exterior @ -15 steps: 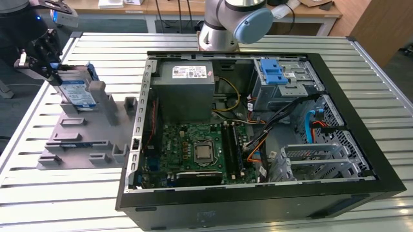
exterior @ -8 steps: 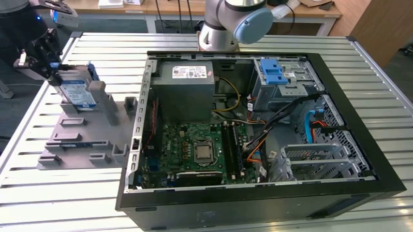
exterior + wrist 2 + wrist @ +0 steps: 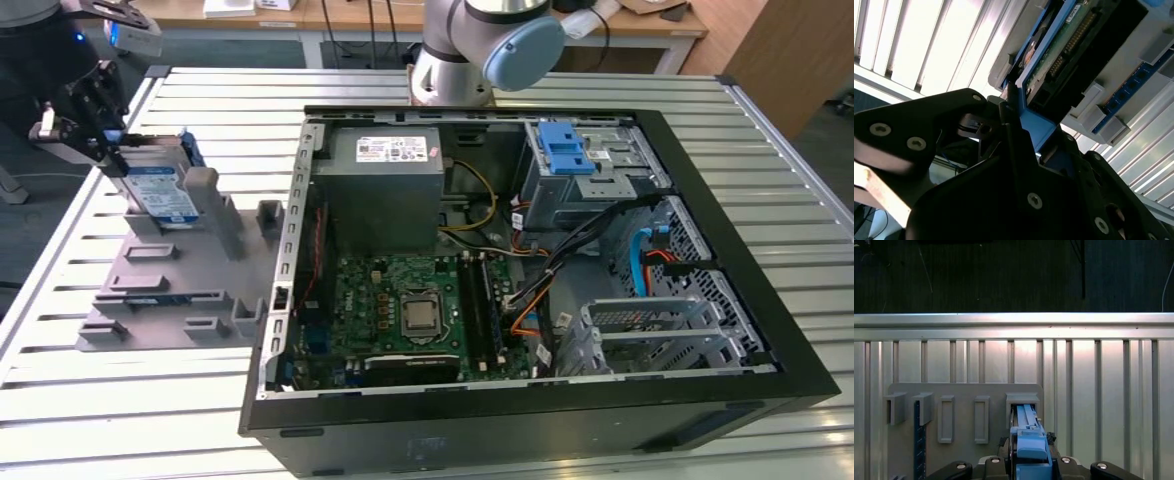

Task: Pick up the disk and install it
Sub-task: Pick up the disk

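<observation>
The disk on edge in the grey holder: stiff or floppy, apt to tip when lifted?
Probably stiff: the disk shows a metal body and circuit board. Likely heavy for its size, given that metal. The gripper pinches its blue rail at one end, so it might pivot in the grip.

The tool [image 3: 110, 150] grips the disk [image 3: 160, 195], which stands upright in a slot of the grey holder [image 3: 147, 290]. 2 raised posts [image 3: 200, 190] crowd it on the exterior view's right, with open slatted worktop [image 3: 134, 400] around the holder. The open computer case [image 3: 534, 412] walls off that side. Inside it, cables [image 3: 587, 265] cross the bay between the blue latch [image 3: 563, 150] and the silver cage [image 3: 654, 335].
</observation>
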`<state>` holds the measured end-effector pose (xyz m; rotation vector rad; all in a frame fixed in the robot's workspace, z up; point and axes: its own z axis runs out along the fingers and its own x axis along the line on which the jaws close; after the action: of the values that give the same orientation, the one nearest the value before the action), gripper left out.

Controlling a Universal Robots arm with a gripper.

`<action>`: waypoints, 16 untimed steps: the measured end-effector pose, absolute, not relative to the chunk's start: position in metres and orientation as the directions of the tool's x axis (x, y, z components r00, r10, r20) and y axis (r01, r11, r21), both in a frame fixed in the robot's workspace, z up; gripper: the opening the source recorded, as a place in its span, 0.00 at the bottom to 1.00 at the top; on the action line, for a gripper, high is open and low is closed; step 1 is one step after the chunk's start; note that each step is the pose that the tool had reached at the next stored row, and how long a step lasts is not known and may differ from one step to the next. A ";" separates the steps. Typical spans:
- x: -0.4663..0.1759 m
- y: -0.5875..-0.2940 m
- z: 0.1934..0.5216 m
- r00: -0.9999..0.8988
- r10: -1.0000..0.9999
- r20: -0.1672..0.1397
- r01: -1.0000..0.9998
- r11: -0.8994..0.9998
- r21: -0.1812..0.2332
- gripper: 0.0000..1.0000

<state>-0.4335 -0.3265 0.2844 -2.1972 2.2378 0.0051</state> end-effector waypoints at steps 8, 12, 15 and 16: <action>-0.433 -0.326 0.286 -0.018 -1.000 -0.006 -1.000 0.018 -0.001 0.37; -0.434 -0.326 0.289 -0.018 -1.000 -0.006 -1.000 0.018 -0.002 0.37; -0.433 -0.326 0.291 -0.018 -1.000 -0.006 -1.000 0.018 -0.002 0.37; -0.433 -0.326 0.291 -0.018 -1.000 -0.006 -1.000 0.018 -0.002 0.37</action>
<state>-0.4335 -0.3264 0.2913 -2.1970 2.2375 0.0049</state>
